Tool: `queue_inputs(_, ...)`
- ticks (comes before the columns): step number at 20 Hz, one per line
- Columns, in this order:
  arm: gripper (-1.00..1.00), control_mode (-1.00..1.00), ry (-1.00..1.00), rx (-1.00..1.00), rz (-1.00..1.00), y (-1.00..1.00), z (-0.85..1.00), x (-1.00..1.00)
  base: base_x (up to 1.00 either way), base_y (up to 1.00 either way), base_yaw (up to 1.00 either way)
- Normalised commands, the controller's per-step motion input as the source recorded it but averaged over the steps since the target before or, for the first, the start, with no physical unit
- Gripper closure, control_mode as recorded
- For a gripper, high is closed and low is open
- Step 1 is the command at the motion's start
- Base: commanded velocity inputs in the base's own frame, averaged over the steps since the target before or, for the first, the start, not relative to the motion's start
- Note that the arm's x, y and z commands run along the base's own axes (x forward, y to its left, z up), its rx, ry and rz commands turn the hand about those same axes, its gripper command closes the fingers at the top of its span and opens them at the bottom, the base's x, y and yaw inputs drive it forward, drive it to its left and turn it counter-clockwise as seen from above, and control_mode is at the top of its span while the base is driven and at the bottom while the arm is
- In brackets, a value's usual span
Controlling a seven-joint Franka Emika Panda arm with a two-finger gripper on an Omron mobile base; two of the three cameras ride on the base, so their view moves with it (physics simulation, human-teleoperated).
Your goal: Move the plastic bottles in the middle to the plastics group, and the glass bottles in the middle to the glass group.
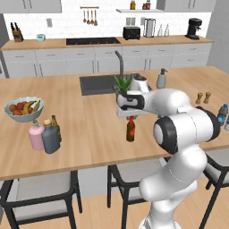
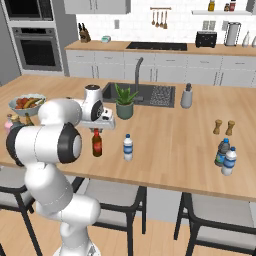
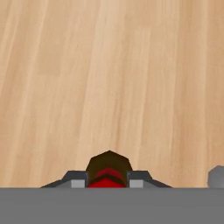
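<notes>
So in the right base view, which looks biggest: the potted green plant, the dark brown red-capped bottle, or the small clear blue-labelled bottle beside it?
1. Potted green plant
2. Dark brown red-capped bottle and small clear blue-labelled bottle: too alike to rank.

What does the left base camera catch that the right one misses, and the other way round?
The left base view gives you the coffee machine. The right base view gives you the small plastic bottle standing mid-counter, and the wall oven. Both share the gripper shut on the red cap of the brown bottle, the fruit bowl, the sink and the shakers.
</notes>
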Motion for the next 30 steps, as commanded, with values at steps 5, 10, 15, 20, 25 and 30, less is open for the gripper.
queue_inputs(5, 1.00, -1.00, -0.03, 0.00, 0.12, 0.29, 0.43, -0.35, 0.00, 0.00, 0.00)
queue_inputs(10, 1.00, -1.00, -0.01, 0.00, 0.27, 0.71, 0.38, -0.26, 0.00, 0.00, 0.00)
queue_inputs(15, 1.00, -1.00, -0.02, 0.00, 0.29, 0.86, 0.26, -0.01, 0.00, 0.00, 0.00)
queue_inputs(20, 1.00, -1.00, 0.00, 0.00, 0.29, 0.89, 0.06, 0.00, 0.00, 0.00, 0.00)
queue_inputs(25, 1.00, -1.00, 0.00, 0.00, 0.26, 0.90, 0.00, -0.16, 0.00, 0.00, 0.00)
queue_inputs(30, 1.00, -1.00, -0.07, 0.00, 0.16, 0.79, 0.00, -0.28, 0.00, 0.00, 0.00)
